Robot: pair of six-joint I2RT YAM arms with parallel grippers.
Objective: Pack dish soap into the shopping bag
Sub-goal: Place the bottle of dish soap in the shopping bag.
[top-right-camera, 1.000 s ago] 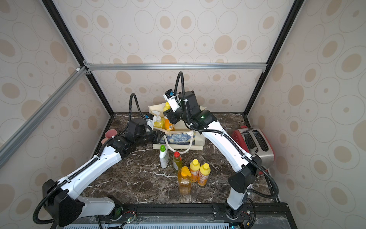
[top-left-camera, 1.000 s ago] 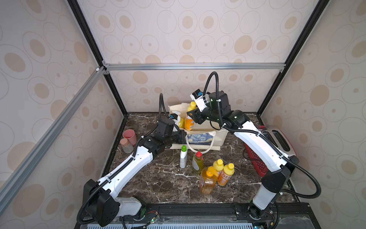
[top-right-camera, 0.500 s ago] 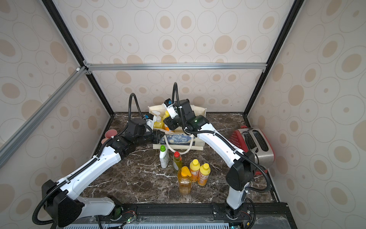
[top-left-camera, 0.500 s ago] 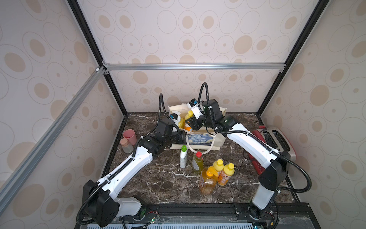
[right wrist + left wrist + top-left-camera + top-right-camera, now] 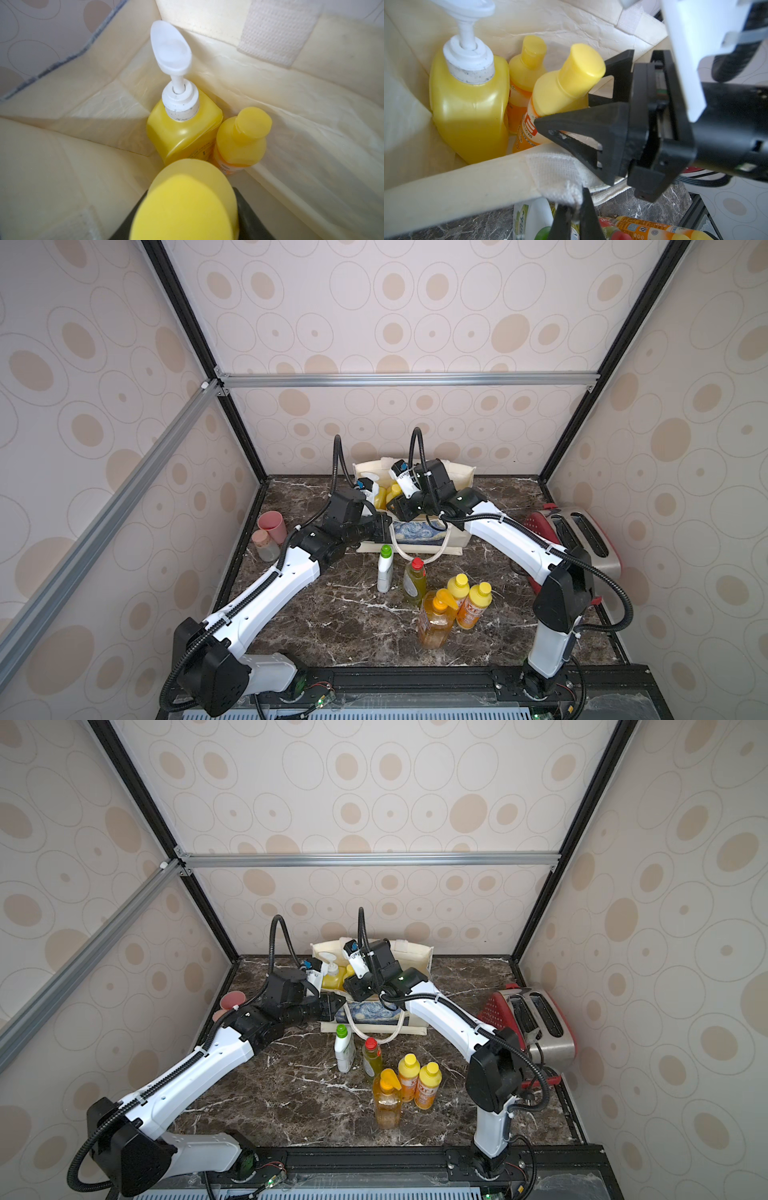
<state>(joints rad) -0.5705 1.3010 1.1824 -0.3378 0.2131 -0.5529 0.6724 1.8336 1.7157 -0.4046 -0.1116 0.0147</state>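
Note:
The cream shopping bag (image 5: 457,472) stands open at the back of the table. My left gripper (image 5: 574,199) is shut on the white tab of its front rim (image 5: 554,176). My right gripper (image 5: 187,218) is shut on a small orange yellow-capped dish soap bottle (image 5: 562,89), tilted and low inside the bag's mouth. A yellow white-pump bottle (image 5: 182,133) and another small yellow-capped bottle (image 5: 241,143) stand in the bag's corner. In front of the bag stand a white green-capped bottle (image 5: 385,572), a greenish red-capped bottle (image 5: 414,580), a clear orange pump bottle (image 5: 435,618) and two small orange ones (image 5: 465,599).
A pink cup (image 5: 272,524) and a cork-stoppered jar (image 5: 264,545) stand by the left wall. A red and steel toaster (image 5: 582,539) sits at the right, behind my right arm. The bag's rope handle (image 5: 419,560) hangs down toward the red-capped bottle.
My right gripper has come down with the small bottle, from above the bag into its mouth. The left arm has stayed on the rim.

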